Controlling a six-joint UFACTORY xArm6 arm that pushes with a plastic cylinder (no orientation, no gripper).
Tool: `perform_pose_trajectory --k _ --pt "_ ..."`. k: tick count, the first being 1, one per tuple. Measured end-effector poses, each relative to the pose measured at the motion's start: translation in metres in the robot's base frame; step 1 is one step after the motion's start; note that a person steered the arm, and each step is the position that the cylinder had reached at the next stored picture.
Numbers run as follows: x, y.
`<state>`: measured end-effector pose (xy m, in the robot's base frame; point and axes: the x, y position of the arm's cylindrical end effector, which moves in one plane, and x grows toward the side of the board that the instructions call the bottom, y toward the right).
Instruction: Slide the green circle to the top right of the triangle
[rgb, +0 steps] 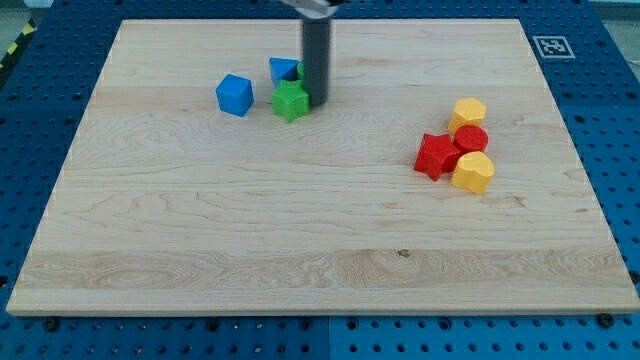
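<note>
My tip (317, 101) rests on the board at the upper middle, just right of the green star (290, 102). The blue triangle (282, 70) lies just above the star, left of the rod. A sliver of green (300, 72) shows between the triangle and the rod. It looks like the green circle, mostly hidden behind the rod. I cannot tell whether the tip touches it.
A blue cube (235, 95) lies left of the green star. At the view's right sits a tight cluster: a yellow hexagon (468, 112), a red circle (471, 138), a red star (436, 156) and a second yellow block (473, 172). The wooden board (300, 250) ends in blue pegboard.
</note>
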<state>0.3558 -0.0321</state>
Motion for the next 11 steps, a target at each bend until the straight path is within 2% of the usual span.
perform_pose_trajectory --k 1,3,5,8,9,11 --pt "0.000 -0.029" --pt "-0.001 0.037" --pt "-0.054 0.033" --pt "-0.109 0.033" --pt "-0.103 0.031" --pt "-0.058 0.005"
